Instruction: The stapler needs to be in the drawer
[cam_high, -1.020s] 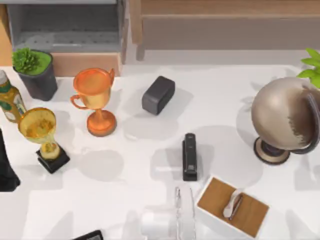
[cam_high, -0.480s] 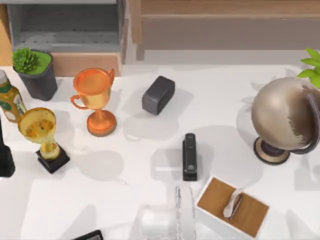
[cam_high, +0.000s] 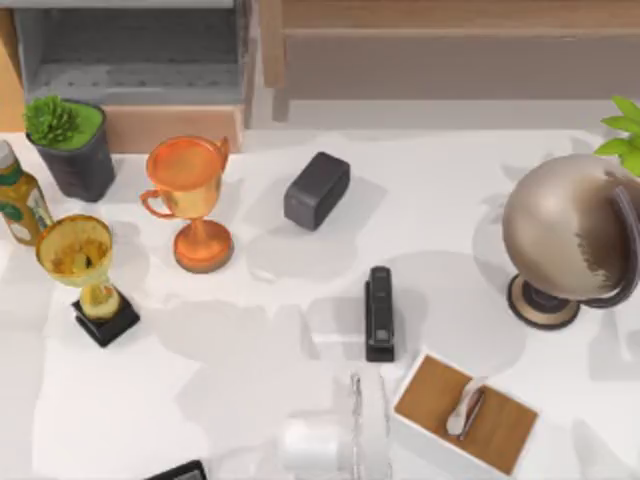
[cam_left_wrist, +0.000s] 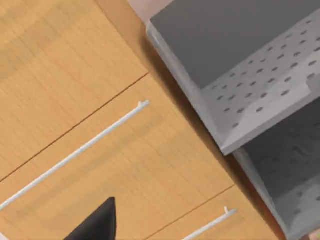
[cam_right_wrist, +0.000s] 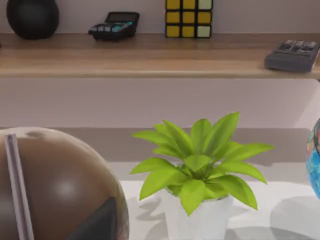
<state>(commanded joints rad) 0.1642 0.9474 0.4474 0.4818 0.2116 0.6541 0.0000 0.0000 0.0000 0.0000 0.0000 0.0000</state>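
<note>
From above, I see a white desk (cam_high: 300, 400) crowded with ornaments. The stapler (cam_high: 379, 312), slim and black, lies flat near the middle of the desk, lengthwise toward the back, untouched. Just beside its near end sits a white box with a wooden lid (cam_high: 465, 412). A chunkier dark grey block (cam_high: 316, 189) lies farther back, apart from it.

The drawer (cam_high: 130, 60) stands pulled open at the back left, its grey floor bare and its tan front panel facing the desk. In front of it stand a potted plant (cam_high: 68, 143), an orange trophy (cam_high: 190, 200) and a gold trophy (cam_high: 85, 270). A brown globe (cam_high: 570, 240) sits at the right.

My left wrist camera looks at wooden cabinet fronts with thin white handles (cam_left_wrist: 75, 152) and the drawer's grey perforated wall; a dark tip of the left pincer (cam_left_wrist: 97, 225) pokes in, and I cannot tell whether it is open. My right wrist camera faces the globe and a leafy plant (cam_right_wrist: 197, 167); the right pincer's state I cannot tell either.

I judge the task is at its start: nothing is grasped. The next move calls for bringing a pincer down over the stapler, across its narrow width, avoiding the box.
</note>
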